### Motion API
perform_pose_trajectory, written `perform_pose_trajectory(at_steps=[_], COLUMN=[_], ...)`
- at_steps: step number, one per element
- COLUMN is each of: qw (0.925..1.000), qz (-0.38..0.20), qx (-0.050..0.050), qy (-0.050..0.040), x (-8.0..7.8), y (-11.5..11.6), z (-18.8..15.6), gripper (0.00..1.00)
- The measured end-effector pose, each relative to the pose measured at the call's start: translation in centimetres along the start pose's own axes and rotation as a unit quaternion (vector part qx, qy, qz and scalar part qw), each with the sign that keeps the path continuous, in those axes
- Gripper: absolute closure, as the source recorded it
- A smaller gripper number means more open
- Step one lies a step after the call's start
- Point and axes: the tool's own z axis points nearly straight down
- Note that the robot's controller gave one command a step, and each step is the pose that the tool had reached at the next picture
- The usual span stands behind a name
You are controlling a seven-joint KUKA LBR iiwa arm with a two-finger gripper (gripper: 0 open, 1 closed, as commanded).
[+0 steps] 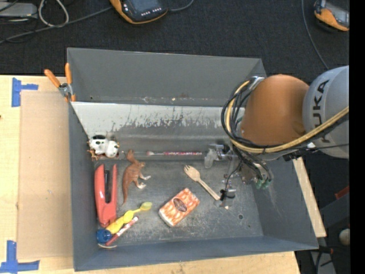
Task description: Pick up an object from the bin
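My gripper [227,194] hangs low over the bin's right middle, under the arm's orange cover. It is right at the handle end of a small wooden fork [199,181], which lies slanted with its tines up and to the left. Whether it touches the fork I cannot make out. An orange and white wrapped packet [178,206] lies on the floor just left of and below the gripper. A small grey metal piece [214,152] sits by the back wall, above the fork.
On the left lie a brown toy kangaroo [134,174], red tongs [105,193], a yellow toothbrush [129,216] and a blue piece [102,236]. A black and white toy animal [104,146] and a thin pink stick [171,152] rest along the back wall.
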Motion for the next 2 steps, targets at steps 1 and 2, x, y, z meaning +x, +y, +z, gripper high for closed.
perform_pose_trajectory(at_steps=[1, 2], qw=[1.0000, 1.0000], qz=[0.000, 0.000], qx=[0.000, 0.000], qy=[0.0016, -0.0008], x=[0.1, -0.1], y=[0.0, 3.6], z=[0.1, 5.9], gripper=[0.00, 0.00])
